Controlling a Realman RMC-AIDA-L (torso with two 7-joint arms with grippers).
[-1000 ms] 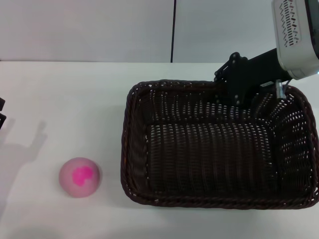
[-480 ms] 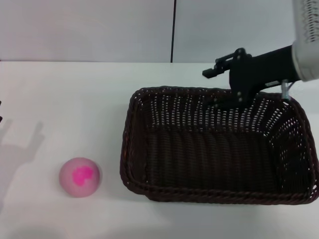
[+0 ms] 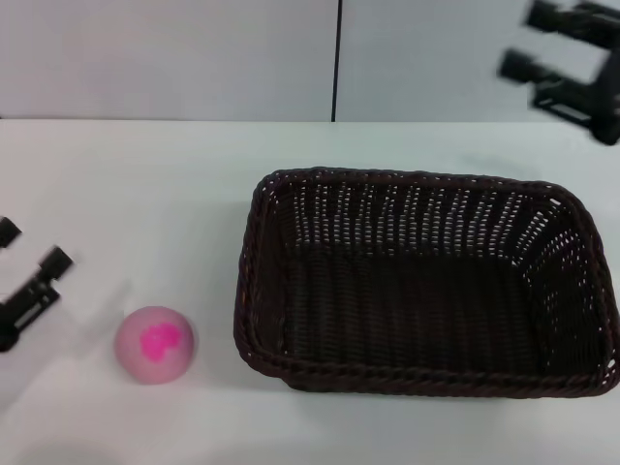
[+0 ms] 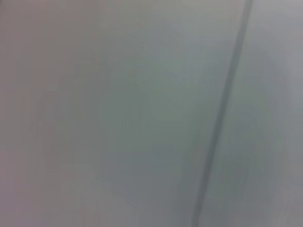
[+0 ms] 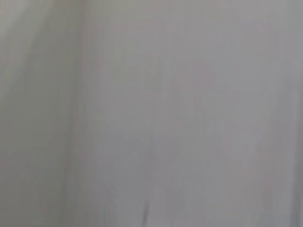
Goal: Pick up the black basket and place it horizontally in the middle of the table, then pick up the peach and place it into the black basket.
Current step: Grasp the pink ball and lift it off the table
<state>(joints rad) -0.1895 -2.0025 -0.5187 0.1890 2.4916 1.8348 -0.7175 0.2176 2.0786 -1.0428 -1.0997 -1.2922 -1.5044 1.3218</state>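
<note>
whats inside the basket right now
Nothing: the basket shows only its bare woven floor and walls. The peach sits outside it on the table, near the left end effector. The near wall hides a strip of floor behind it.

My left gripper (image 3: 27,262) — matte black, slim bar-like fingers with blocky tips, my right gripper (image 3: 528,41) — same black, angular linkage behind its fingers

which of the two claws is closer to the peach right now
The left claw. It sits open just beside the peach at the table's left edge, while the right claw is raised high beyond the black basket.
</note>
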